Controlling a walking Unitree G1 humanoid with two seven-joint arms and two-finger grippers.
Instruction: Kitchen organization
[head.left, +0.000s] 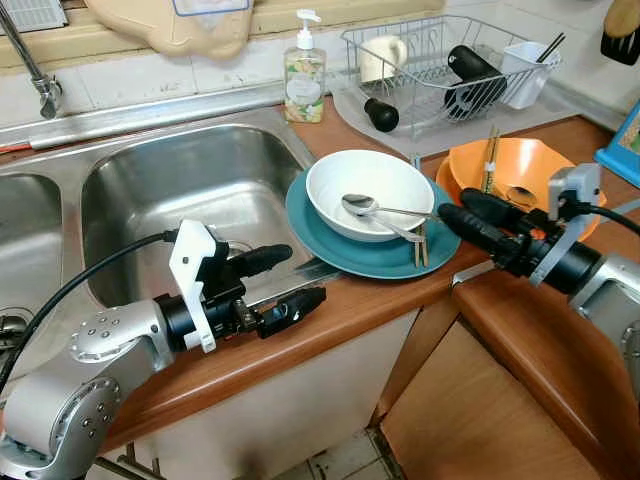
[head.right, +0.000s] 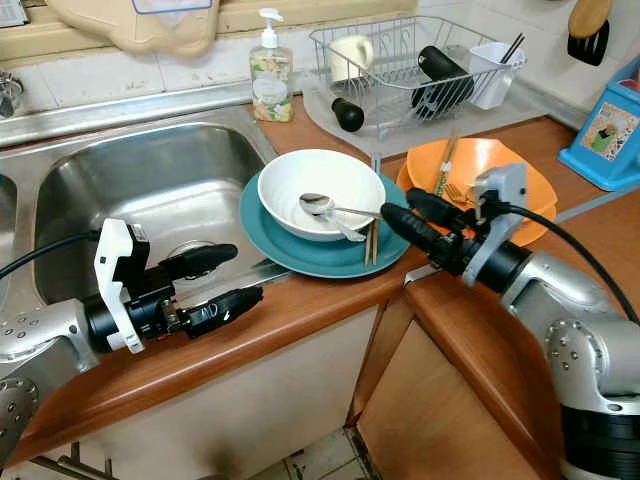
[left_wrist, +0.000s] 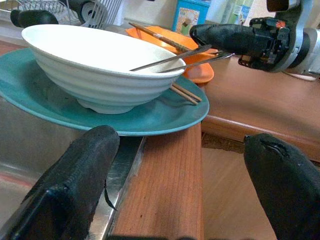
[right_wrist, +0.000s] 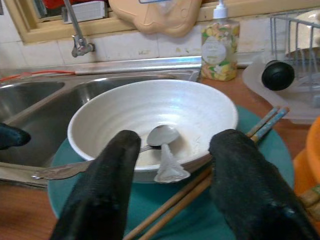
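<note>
A white bowl sits on a teal plate at the counter's edge, right of the sink. A metal spoon and a second utensil lie in the bowl, handles pointing right. Wooden chopsticks rest on the plate's right side. My right gripper is open just right of the bowl, its fingertips by the spoon handle's end and nothing held between them. My left gripper is open over the sink's front right corner, a little short of the plate.
A steel sink lies to the left. An orange bowl with chopsticks stands behind my right gripper. A soap bottle and a wire dish rack are at the back. The wooden counter turns a corner on the right.
</note>
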